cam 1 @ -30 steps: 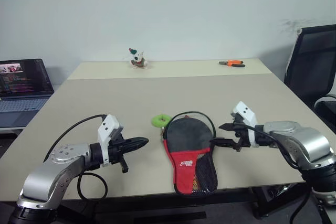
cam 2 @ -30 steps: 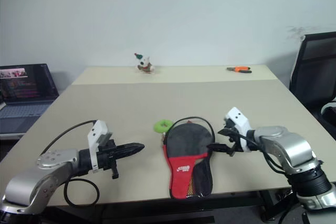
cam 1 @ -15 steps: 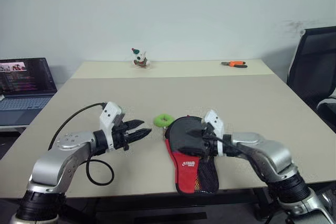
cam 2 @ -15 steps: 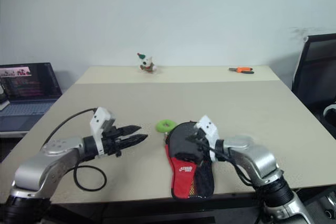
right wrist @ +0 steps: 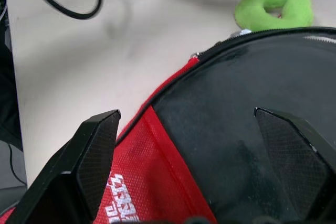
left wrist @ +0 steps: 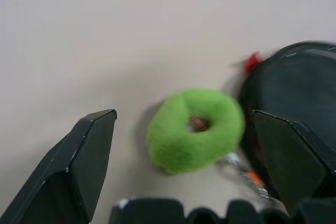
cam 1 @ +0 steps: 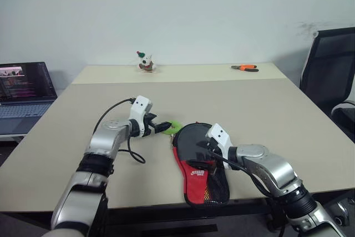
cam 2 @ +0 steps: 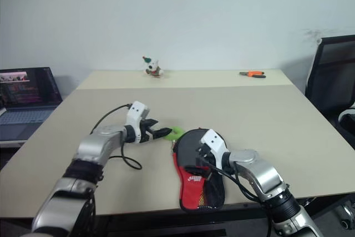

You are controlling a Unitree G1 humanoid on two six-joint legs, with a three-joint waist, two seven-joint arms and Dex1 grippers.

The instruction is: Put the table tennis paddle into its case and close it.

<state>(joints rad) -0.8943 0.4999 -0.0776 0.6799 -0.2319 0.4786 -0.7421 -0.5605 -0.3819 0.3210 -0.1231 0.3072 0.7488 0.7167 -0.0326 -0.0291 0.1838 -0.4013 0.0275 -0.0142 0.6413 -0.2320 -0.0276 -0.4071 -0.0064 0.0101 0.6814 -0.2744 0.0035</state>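
Observation:
The case [cam 1: 199, 180] lies flat near the table's front edge, its round part black, its red panel with white print [right wrist: 123, 205] toward me. The table tennis paddle is hidden; I cannot tell it from the case's black round part [right wrist: 247, 103]. A fluffy green ring [left wrist: 194, 129] lies by the zipper at the case's far left rim. My left gripper [cam 1: 165, 129] is open and low over the table, one finger on each side of the ring. My right gripper [cam 1: 201, 154] is open just above the case's black part, with nothing between its fingers.
At the table's far edge stand a small toy figure [cam 1: 146, 62] and orange-handled pliers [cam 1: 245, 67]. A laptop [cam 1: 25, 90] sits on a lower surface to the left. A black chair [cam 1: 330, 65] stands to the right of the table [cam 1: 260, 109].
My left gripper has opened and reached forward to the green ring. My right gripper has swung from the case's right side to over its black part.

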